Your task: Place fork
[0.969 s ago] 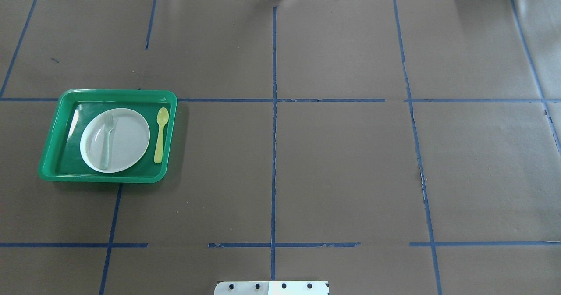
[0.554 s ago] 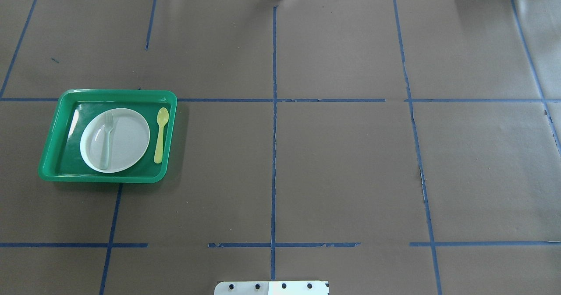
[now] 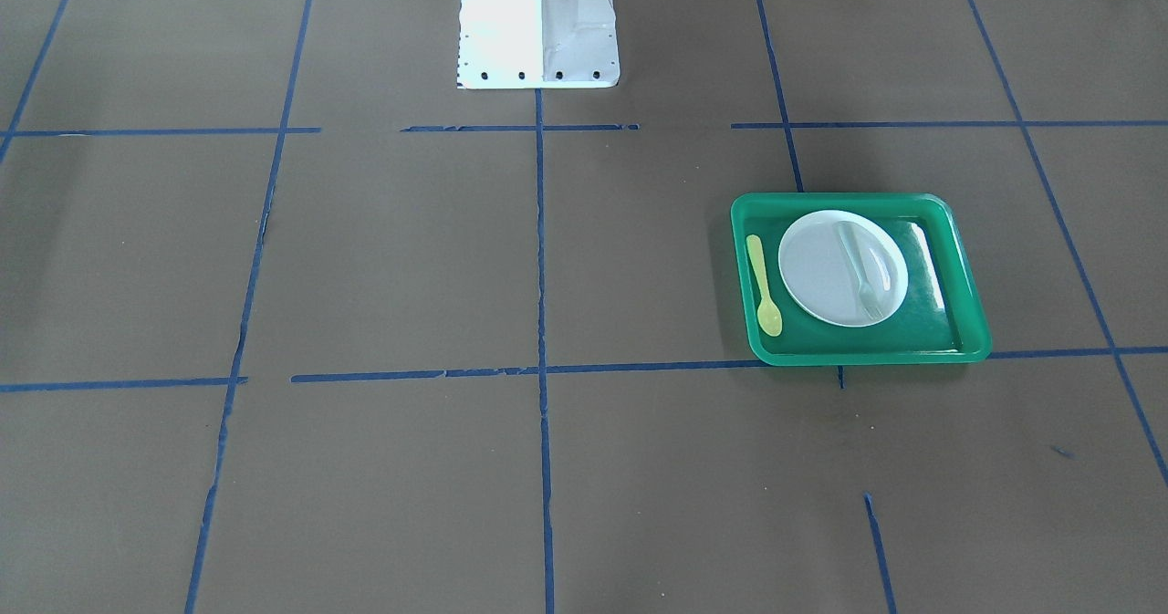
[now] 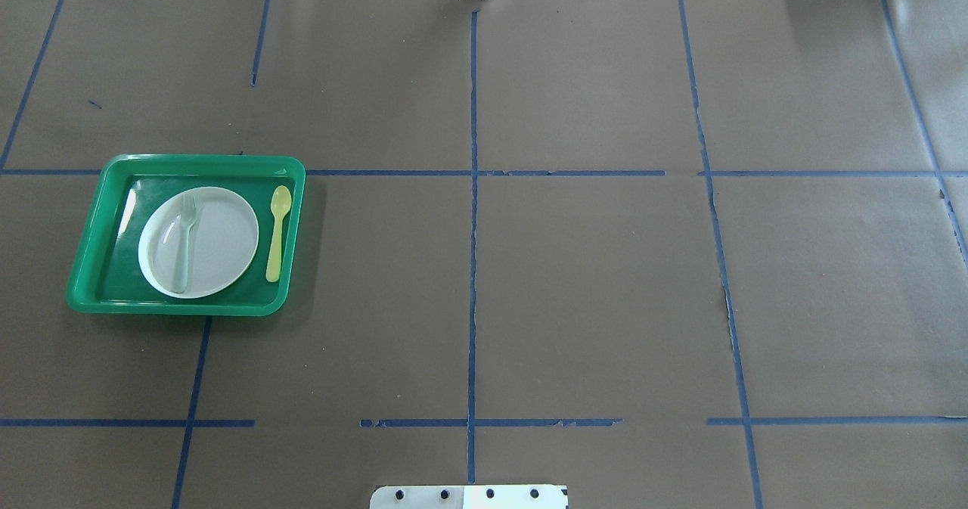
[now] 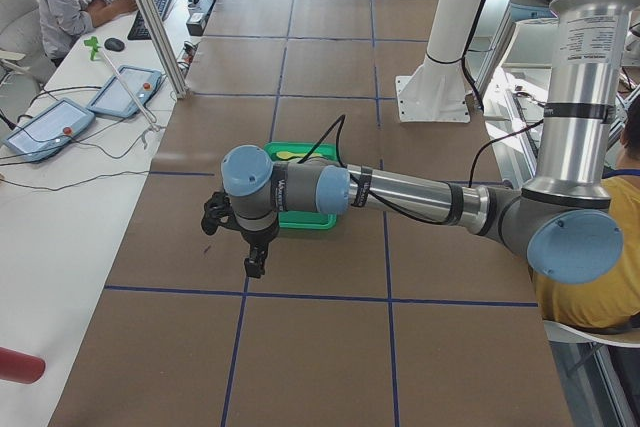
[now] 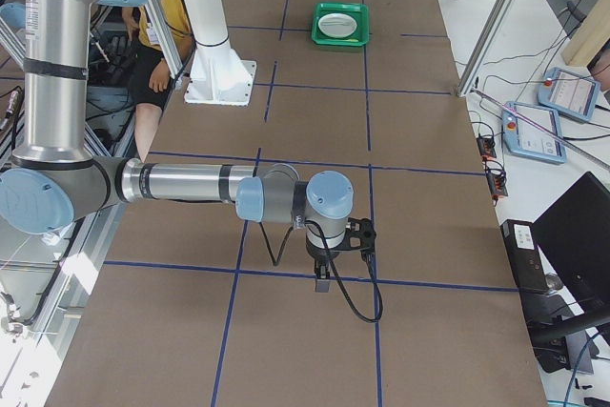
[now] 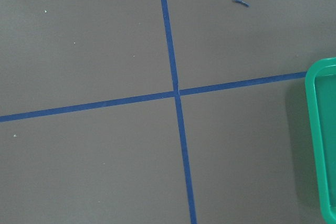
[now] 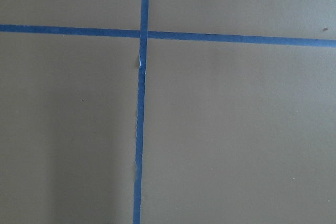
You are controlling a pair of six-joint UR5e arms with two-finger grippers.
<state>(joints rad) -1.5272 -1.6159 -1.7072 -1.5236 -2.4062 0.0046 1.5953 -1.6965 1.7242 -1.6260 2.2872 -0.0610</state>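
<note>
The pale grey-green fork (image 4: 183, 243) lies on a white plate (image 4: 223, 240) inside a green tray (image 4: 189, 162) at the table's left, tines pointing away from the robot. It also shows in the front view (image 3: 860, 272), on the plate (image 3: 817, 267) in the tray (image 3: 849, 200). My left gripper (image 5: 256, 265) hangs above the table just off the tray's outer side, seen only in the left side view. My right gripper (image 6: 322, 283) hangs above bare table far from the tray, seen only in the right side view. I cannot tell whether either is open or shut.
A yellow-green spoon (image 4: 277, 233) lies in the tray beside the plate. The tray's rim (image 7: 321, 140) shows at the right edge of the left wrist view. The robot's white base (image 3: 538, 21) stands at mid-table. Brown paper with blue tape lines covers the table.
</note>
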